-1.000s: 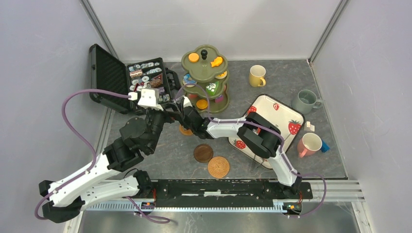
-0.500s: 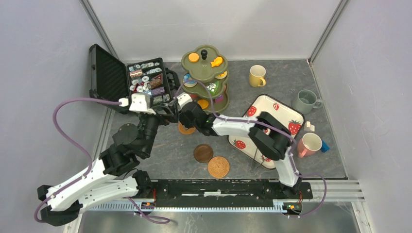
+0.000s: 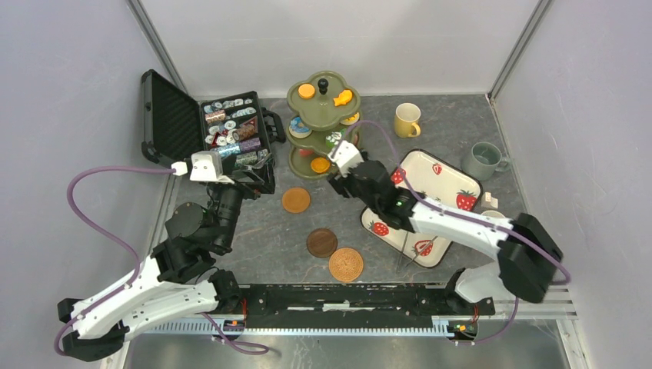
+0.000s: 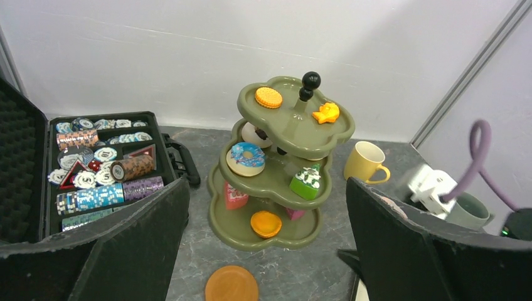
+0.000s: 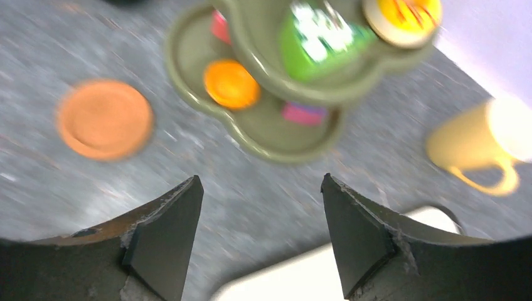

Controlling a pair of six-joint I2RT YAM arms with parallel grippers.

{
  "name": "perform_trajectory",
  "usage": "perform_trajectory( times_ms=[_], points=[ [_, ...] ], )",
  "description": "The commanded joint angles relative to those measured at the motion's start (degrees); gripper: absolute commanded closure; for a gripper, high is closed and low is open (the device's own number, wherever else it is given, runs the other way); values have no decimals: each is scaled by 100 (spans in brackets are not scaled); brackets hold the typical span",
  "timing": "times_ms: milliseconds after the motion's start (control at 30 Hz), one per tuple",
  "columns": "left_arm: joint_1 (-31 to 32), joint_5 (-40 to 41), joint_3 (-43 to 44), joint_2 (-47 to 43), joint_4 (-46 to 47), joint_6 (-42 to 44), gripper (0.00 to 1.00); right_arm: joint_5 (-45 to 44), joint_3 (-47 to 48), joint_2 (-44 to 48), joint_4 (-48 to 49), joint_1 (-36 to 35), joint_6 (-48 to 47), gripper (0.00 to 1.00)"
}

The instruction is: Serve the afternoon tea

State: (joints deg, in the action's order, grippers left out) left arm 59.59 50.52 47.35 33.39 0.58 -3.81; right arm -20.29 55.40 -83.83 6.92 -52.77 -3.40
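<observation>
Once my right fingers [image 5: 164, 241] spread and pulled off the orange coaster [image 3: 296, 201], that coaster was laid; my left fingers [image 4: 119, 251] stayed spread.

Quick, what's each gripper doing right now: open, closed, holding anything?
Left gripper: open, holding nothing.
Right gripper: open, holding nothing.

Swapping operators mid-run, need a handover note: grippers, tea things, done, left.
Left gripper: open, empty, beside the poker chip case.
Right gripper: open, empty, near the three-tier stand's bottom tier.
Stand carries toy cakes and donuts on all tiers.
Three coasters lie bare on the table.
Yellow mug and grey-green mug stand far right, off the coasters.
Done: stand looks loaded. Left, likely: mugs onto coasters.
</observation>
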Motion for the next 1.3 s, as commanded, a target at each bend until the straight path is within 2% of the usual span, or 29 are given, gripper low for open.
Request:
perform_trajectory(
  times_ms=[0, 233, 367, 567, 700, 900, 1033, 1267],
  points=[
    [-10, 40, 114, 53, 166, 138, 0, -664, -857, 1082, 437, 321, -1259, 21],
    [-9, -25, 218, 219, 22, 91, 0, -1458, -1014, 1629, 900, 1101, -1918, 14],
    [-11, -16, 257, 270, -21, 109, 0, -1190, -760, 1394, 1051, 1780, -1999, 10],
    [-1, -32, 297, 428, -31, 112, 0, -13, 1043, 242, -640, 2785, -2077, 4],
    [-13, -82, 371, 564, -232, 78, 0, 237, 2260, -680, -1692, 3378, -1801, 3],
    [-8, -218, 481, 727, -390, 30, 0, 84, 4750, -2485, -3086, 3908, -1618, 2],
    [-2, -227, 503, 811, -418, 45, 0, 259, 5746, -3254, -3328, 4167, -1496, 2],
    [-7, -175, 530, 928, -440, 78, 0, 611, 6089, -3881, -3197, 4249, -1429, 3]
  ],
)
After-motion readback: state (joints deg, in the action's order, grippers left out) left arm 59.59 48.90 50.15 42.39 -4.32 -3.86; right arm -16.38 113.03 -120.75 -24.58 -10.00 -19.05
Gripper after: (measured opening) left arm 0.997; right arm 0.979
